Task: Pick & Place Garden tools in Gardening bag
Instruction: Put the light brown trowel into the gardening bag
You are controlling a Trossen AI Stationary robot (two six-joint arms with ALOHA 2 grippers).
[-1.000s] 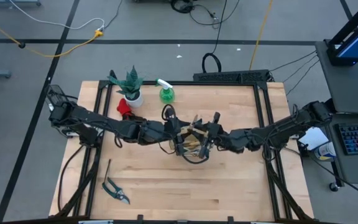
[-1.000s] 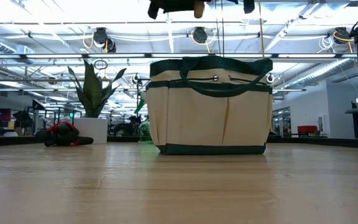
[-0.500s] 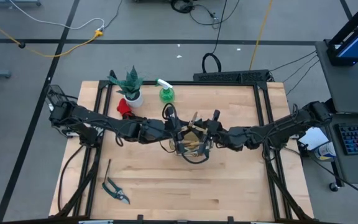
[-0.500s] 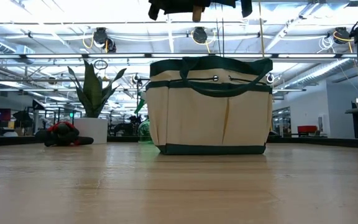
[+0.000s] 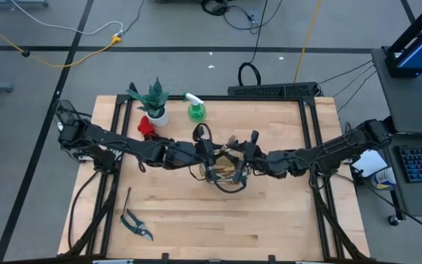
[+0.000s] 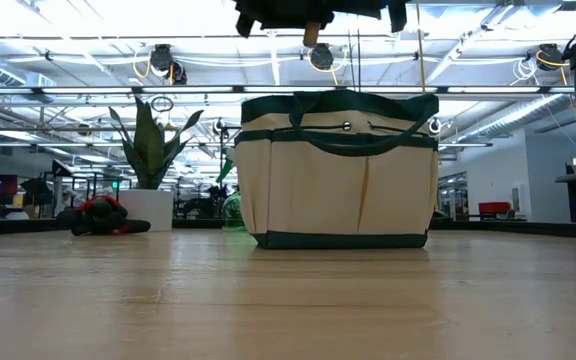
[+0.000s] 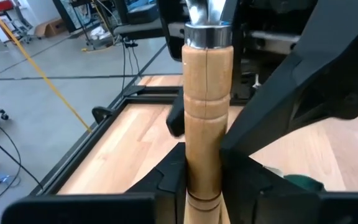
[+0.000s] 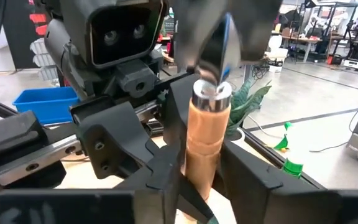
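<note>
The beige gardening bag with dark green trim stands upright at the table's middle. Right above its mouth my left gripper and my right gripper face each other. Both are shut on one wooden-handled trowel, which stands with its metal blade up. The handle's free end hangs above the bag. Dark pruning shears and a thin wooden-handled tool lie at the near left. A red item and a green spray bottle are at the far side. My left gripper pinches the trowel's wooden handle between its two fingers, below the metal ferrule, coming level from the table's left and lying across the handle. The trowel is upright and clear of the bag. My right gripper pinches the same wooden handle between its two fingers, below the ferrule, coming level from the table's right and lying across it. The blade rises above the fingers.
A green spiky plant in a white pot stands at the far left, next to the red item. The bag's dark loop handles droop over its front. Bare tabletop lies near the front edge.
The trowel's handle end has come down a little toward the bag's mouth and shifted slightly toward the table's left, with my left gripper closing on it above the bag while my right gripper stayed on it.
</note>
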